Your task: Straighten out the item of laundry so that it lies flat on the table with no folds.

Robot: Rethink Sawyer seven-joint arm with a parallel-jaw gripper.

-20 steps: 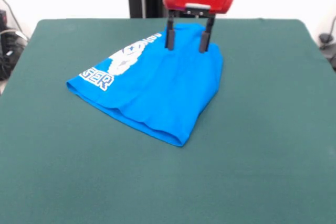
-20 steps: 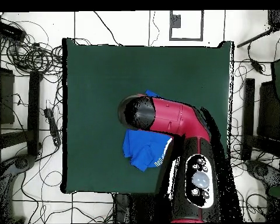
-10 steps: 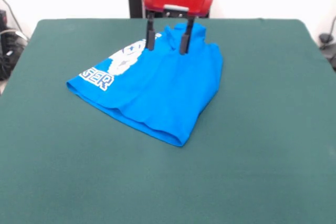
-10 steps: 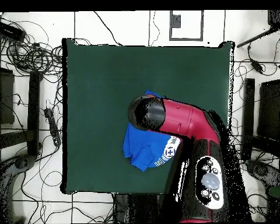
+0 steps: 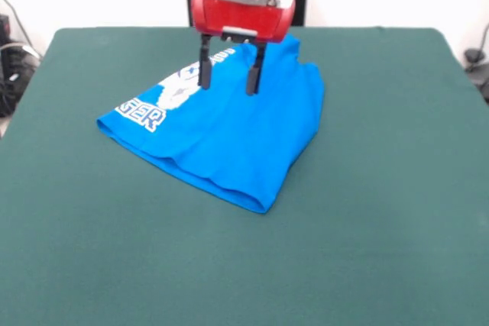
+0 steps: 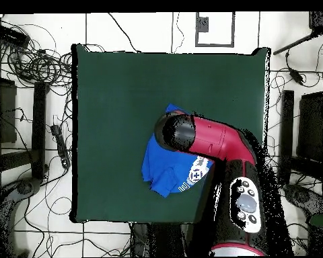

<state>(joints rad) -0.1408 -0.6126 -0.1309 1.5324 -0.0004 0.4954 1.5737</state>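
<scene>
The item of laundry (image 5: 229, 131) is a bright blue T-shirt, folded over itself on the green table (image 5: 367, 211), with white print and block letters showing at the side to my right. My gripper (image 5: 228, 82) hangs open well above the shirt's far part, nothing between its fingers. From overhead, the arm covers much of the shirt (image 6: 163, 164), and the gripper itself is hidden under the arm.
Cables and stands lie on the floor around the table (image 6: 124, 87) in the overhead view. The shirt sits toward the robot's side of the table.
My gripper has moved to my right across the shirt's far part and a little lower, staying open. The shirt has not moved.
</scene>
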